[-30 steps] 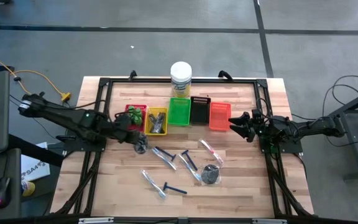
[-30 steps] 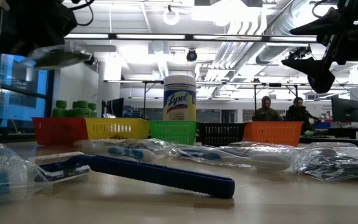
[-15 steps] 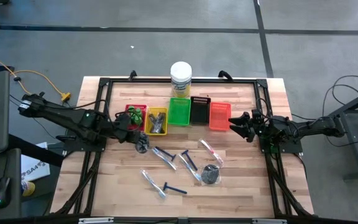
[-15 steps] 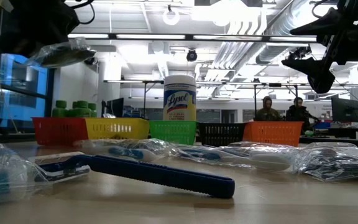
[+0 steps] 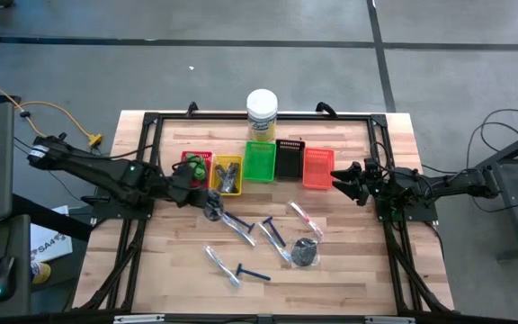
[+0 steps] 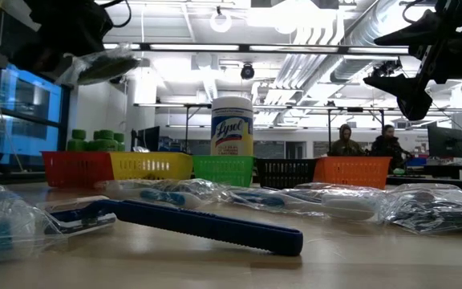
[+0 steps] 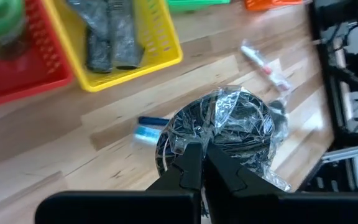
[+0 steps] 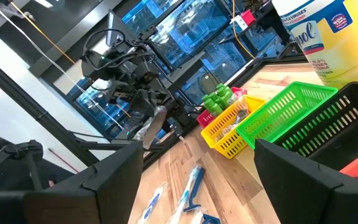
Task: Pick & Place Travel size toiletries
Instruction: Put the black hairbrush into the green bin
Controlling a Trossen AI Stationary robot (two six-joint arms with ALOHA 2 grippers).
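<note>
Wooden surface carries five trays along its far edge; left fingers point(image 7: 202, 163) clench a shiny bundle point(image 7: 225, 127) above it, just short of the yellow tray point(image 5: 227, 175), while right fingers point(image 5: 347, 184) wait spread.

Pale wooden plank table point(image 5: 349, 270): matt, visible grain, framed by black metal rails. Row of small perforated plastic trays, red point(image 5: 195, 163), yellow point(image 7: 154, 50), green point(image 5: 260, 162), black point(image 5: 290, 159), orange point(image 5: 317, 167): slight sheen. Dark round bundle in crinkled clear film point(image 7: 225, 127): glossy, bright glints. Matt black left fingers point(image 7: 188, 168) pinch that film. Second dark shiny wrapped bundle point(image 5: 306, 253) on table. Dark-blue plastic razor point(image 6: 203, 222): smooth, satin. Clear glossy sleeves point(image 6: 327, 199) around thin sticks. Tall yellowish jar point(image 6: 232, 132): smooth white plastic lid, glossy printed label.
</note>
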